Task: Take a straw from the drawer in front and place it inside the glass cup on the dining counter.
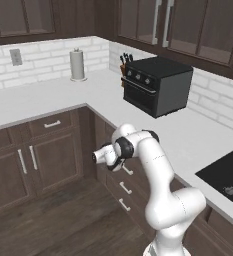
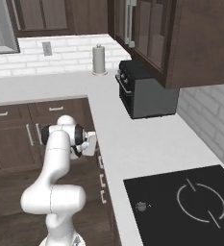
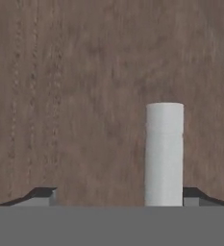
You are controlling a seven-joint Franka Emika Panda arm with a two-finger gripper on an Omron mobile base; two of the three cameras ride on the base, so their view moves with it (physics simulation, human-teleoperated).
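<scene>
— Hand view first: what's in front of the gripper (image 3: 118,199)?

— Brown wood grain, the drawer (image 3: 84,86) front close up, with its silver bar handle (image 3: 164,153) rising beside the right-hand fingertip (image 3: 195,194). Jaws spread wide, nothing between them.

— And from the base?

— Left base view has the hand (image 1: 104,156) level against the dark cabinets under the white worktop (image 1: 188,135) (toaster oven (image 1: 155,85) sits above).
</scene>
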